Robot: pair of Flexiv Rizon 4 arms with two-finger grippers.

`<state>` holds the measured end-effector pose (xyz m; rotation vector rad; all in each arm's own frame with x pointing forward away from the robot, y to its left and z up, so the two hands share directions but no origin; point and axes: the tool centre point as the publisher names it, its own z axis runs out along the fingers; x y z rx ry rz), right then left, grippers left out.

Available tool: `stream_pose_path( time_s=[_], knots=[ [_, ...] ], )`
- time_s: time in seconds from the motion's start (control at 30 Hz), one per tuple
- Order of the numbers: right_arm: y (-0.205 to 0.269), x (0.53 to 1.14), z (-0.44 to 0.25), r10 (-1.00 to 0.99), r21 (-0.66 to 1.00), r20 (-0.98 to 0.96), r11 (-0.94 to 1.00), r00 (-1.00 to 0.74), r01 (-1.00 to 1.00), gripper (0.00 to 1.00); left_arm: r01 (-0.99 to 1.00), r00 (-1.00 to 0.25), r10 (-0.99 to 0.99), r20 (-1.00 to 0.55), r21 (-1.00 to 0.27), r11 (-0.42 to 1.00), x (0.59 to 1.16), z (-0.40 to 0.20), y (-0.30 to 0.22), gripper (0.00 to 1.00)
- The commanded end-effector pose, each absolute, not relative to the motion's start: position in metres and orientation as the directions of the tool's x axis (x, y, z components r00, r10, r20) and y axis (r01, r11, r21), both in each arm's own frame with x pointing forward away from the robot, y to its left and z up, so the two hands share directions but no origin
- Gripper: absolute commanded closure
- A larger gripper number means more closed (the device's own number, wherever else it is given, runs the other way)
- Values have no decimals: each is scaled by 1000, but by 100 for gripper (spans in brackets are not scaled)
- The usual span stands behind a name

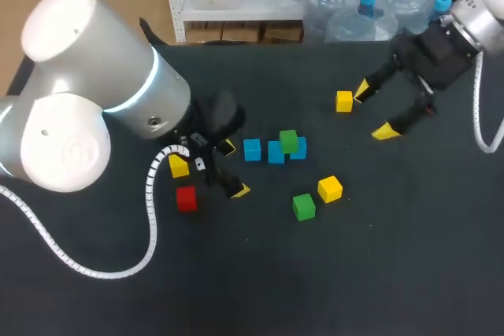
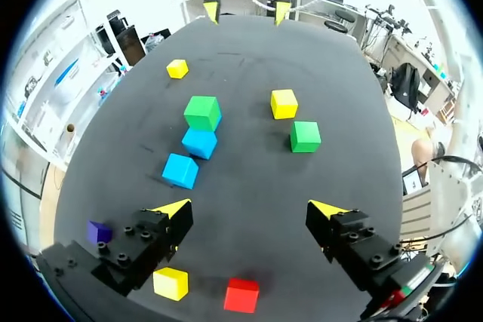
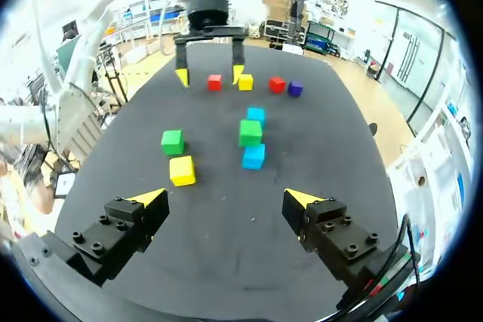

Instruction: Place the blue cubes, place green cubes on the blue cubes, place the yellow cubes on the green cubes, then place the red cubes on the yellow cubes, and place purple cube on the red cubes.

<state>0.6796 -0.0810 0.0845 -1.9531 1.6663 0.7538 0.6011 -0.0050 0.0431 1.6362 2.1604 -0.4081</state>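
Note:
Three blue cubes (image 1: 252, 149) lie in a row at mid-table; a green cube (image 1: 289, 142) sits on the right end of the row. My left gripper (image 1: 235, 169) stands open just left of the row, its own view showing the blue cubes (image 2: 180, 170) ahead of it. A yellow cube (image 1: 179, 166) and a red cube (image 1: 186, 198) lie under its arm; a purple cube (image 2: 99, 231) lies beside its finger. My right gripper (image 1: 373, 112) hangs open at the back right, next to a yellow cube (image 1: 344, 101). A loose green cube (image 1: 303, 206) and yellow cube (image 1: 330, 189) lie nearer the front.
From the right wrist, a second red cube (image 3: 277, 84) and the purple cube (image 3: 295, 89) lie beyond the blue row, near my left gripper (image 3: 210, 73). The dark table (image 1: 378, 273) has bare room at the front and right.

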Motion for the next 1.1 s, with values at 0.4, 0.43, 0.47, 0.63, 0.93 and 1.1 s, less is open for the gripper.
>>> stream_pose_path(
  time_s=[0.4,0.43,0.47,0.63,0.93,1.1],
  knots=[
    [-81,703,75,-756,45,-655,-51,9,-998,0,963,-235,846,-479,6,271,601,43,-4,0],
    [-81,703,75,-756,45,-655,-51,9,-998,0,963,-235,846,-479,6,271,601,43,-4,0],
    [-81,703,75,-756,45,-655,-51,9,-998,0,962,-235,851,-469,14,274,599,44,-7,0],
    [-81,703,75,-756,45,-655,-51,9,-998,0,958,-262,860,-437,-10,286,592,45,-24,0],
    [-81,703,75,-756,45,-655,-51,9,-998,0,983,-179,886,-428,-33,182,599,41,-54,0],
    [-81,703,75,-756,45,-655,-51,9,-998,0,985,-168,896,-412,-37,167,598,41,-59,0]
  ],
)
